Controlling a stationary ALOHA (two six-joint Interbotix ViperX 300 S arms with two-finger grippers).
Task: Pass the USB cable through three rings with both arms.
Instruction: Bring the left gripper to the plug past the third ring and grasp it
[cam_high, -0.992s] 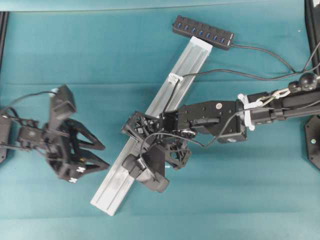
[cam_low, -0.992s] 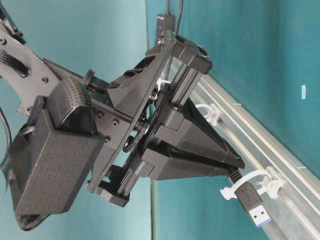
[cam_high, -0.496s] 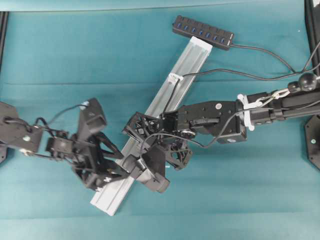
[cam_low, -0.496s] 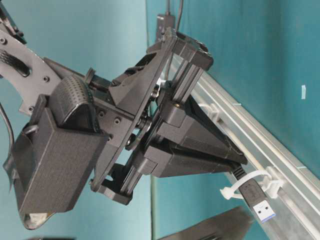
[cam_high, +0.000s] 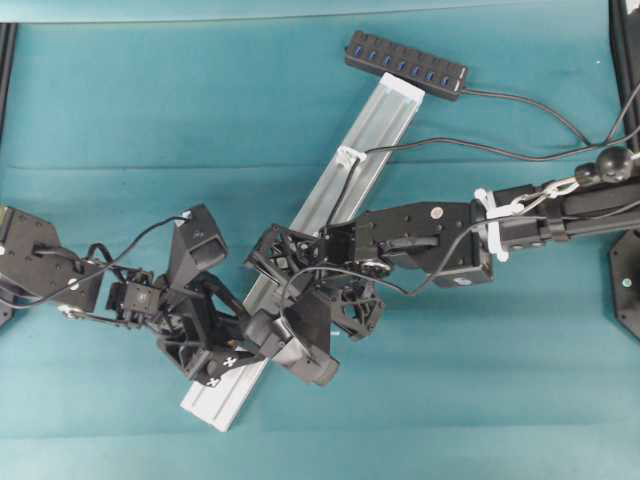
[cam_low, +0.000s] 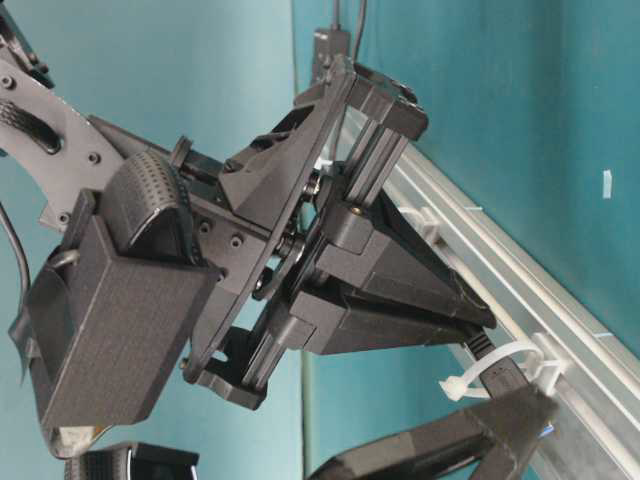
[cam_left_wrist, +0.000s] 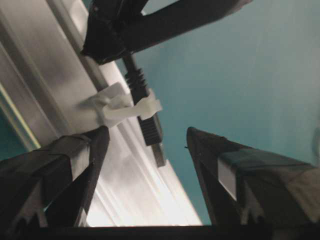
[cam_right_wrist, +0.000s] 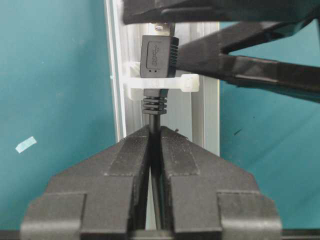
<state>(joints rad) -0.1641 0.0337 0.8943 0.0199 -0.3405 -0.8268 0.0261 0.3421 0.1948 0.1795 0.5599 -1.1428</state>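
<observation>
From overhead, the silver rail (cam_high: 318, 245) lies diagonally on the teal desk (cam_high: 120, 90); the right tool (cam_high: 285, 290) works over its lower half and the left tool (cam_high: 222, 350) sits just beside it. One ring (cam_high: 348, 156) shows uncovered with the USB cable (cam_high: 470, 146) running to it; the others are hidden by the arms.

At table level, the plug body sits inside a ring (cam_low: 500, 360), so that ring is judged threaded.

The left wrist view confirms this: the plug tip (cam_left_wrist: 159, 152) pokes past the clip between spread, empty fingers.

The right wrist view shows the right tool clamped on the cord behind the strain relief (cam_right_wrist: 154, 104). Remaining: take over the plug and pull through.
</observation>
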